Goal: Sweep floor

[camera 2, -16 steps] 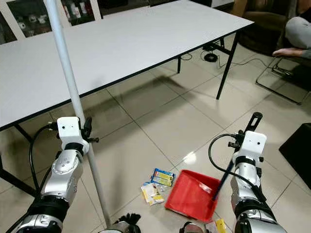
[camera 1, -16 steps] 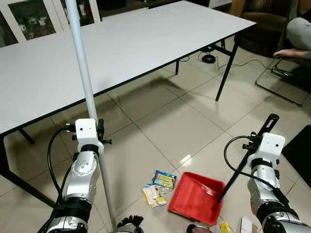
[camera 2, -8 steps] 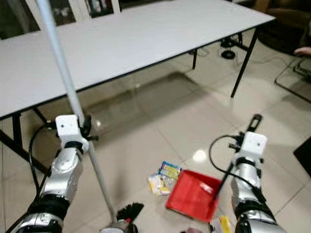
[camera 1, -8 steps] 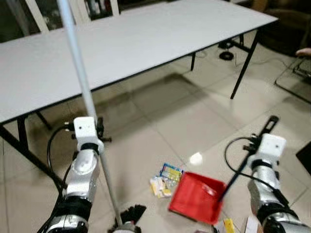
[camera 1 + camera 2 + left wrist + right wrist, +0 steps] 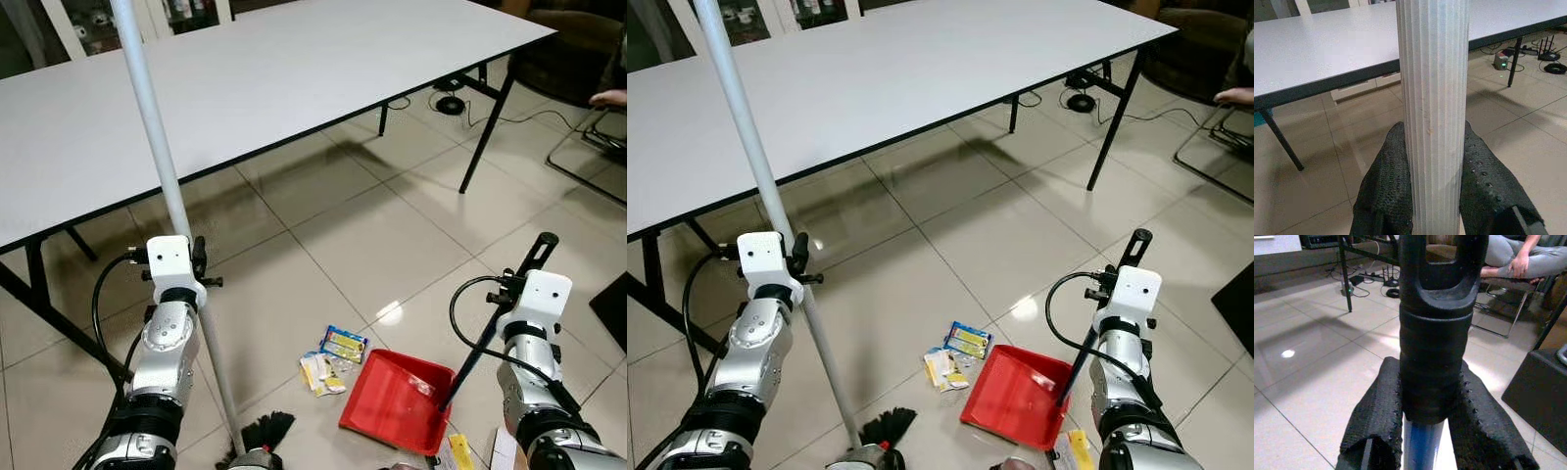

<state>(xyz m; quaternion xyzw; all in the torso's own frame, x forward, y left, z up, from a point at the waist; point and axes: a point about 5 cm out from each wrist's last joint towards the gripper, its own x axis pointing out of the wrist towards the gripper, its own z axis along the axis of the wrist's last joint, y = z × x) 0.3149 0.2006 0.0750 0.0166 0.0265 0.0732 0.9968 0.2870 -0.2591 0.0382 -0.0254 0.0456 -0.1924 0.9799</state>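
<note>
nearest the robot, the dark broom bristles (image 5: 263, 432) rest on the tiled floor (image 5: 372, 235) at the foot of the white ribbed broom pole (image 5: 157, 166), which rises steeply past the table edge. just beside them lies a small heap of litter (image 5: 331, 358): flat wrappers in yellow, white and blue, their printing too small to read. the red dustpan (image 5: 400, 399) sits on the floor with its open mouth touching that heap, and a yellow scrap (image 5: 458, 453) lies behind it at the frame edge.

the left gripper (image 5: 1436, 196) is clamped on the broom pole, one black finger pressed to each side of it. the right gripper (image 5: 1436, 431) is clamped likewise on the black grip of the dustpan handle (image 5: 495, 323), which slants down to the pan's back wall; a blue shaft shows below the grip.

farther off stands a long white table (image 5: 294, 69) on black legs, with cables and plugs (image 5: 446, 100) on the floor beneath its far end. beyond, a person's foot (image 5: 609, 96) and a metal chair frame (image 5: 588, 162).
</note>
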